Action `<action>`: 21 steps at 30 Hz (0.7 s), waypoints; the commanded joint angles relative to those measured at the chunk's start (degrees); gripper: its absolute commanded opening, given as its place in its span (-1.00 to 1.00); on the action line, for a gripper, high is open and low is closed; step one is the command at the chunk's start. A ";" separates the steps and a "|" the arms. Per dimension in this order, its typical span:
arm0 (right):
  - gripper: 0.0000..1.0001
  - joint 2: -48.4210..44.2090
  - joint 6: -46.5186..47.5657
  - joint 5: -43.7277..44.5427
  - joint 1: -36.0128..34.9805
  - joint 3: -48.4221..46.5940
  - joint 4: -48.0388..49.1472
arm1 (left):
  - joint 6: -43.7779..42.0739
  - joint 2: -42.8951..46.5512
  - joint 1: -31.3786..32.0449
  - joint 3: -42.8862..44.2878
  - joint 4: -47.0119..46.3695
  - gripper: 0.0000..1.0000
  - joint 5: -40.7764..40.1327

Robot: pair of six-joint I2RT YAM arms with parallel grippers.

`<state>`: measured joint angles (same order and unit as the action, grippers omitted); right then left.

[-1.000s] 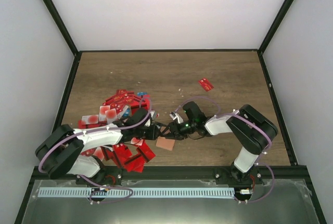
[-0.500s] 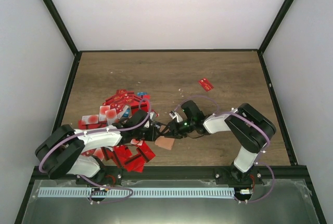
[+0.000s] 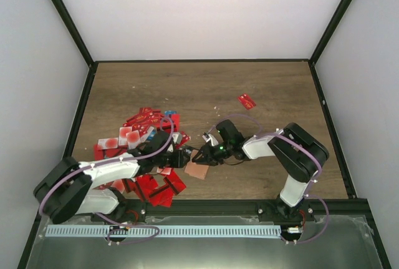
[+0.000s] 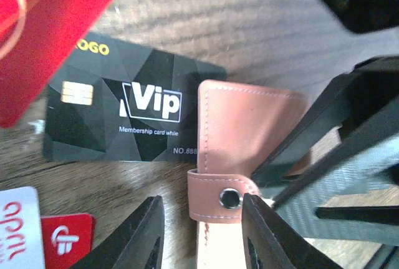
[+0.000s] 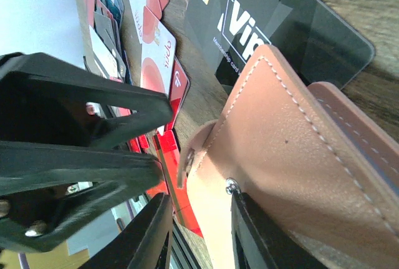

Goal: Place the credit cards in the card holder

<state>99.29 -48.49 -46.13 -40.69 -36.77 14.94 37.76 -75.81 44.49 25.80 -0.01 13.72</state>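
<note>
Card holder [image 3: 198, 171]: salmon-tan, lying on the table [image 3: 268, 75] close to the near edge, slightly left of its middle. One flap is raised off the wood. A strap [image 4: 215, 199] with a metal snap runs across its end.

Black card [image 4: 124, 116]: flat on the wood, touching the holder, one corner tucked under the raised flap.

Left gripper [image 4: 202, 238]: fingers spread to either side of the strap. Bare wood shows between one finger and the strap edge.

Right gripper [image 5: 198, 231]: reaching in from the opposite side, fingers set narrowly about the raised flap. Whether they press on it cannot be told.

Red cards [image 3: 144, 123]: loose overlapping heap from the holder toward the left edge and the near-left corner. Several have pale faces and one shows blue at the far side of the heap. The left arm lies across the heap.

Lone red card [image 3: 247, 101]: right of the table's middle, well apart from the heap and the holder.

Surface: dark brown wood-grain with a few small pale specks near the middle.

Room: plain white walls [image 3: 199, 13] on three sides, joined by a thin dark frame [image 3: 333, 25]. A grey metal ledge with a pale slotted rail [image 3: 187, 231] runs along the near edge, by the arm bases.
</note>
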 commanded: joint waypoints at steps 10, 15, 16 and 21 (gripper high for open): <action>-0.40 2.62 1.79 8.40 0.09 -2.22 -6.09 | 1.33 4.18 0.55 -4.27 2.83 -0.34 3.67; -0.40 2.16 1.97 8.35 0.04 -3.32 -7.03 | 1.92 3.73 1.52 -5.21 0.81 -0.33 4.16; -0.40 2.02 2.04 8.33 0.08 -3.54 -7.29 | 1.90 3.33 1.61 -5.50 0.20 -0.33 4.33; -0.39 0.05 2.57 8.67 -0.05 -4.88 -9.75 | 3.49 1.23 1.93 -5.94 -2.32 -0.38 4.71</action>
<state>99.59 -47.35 -44.12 -40.69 -40.01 10.35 39.55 -72.75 45.87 20.86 0.03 17.63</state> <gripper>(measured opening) 0.300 0.318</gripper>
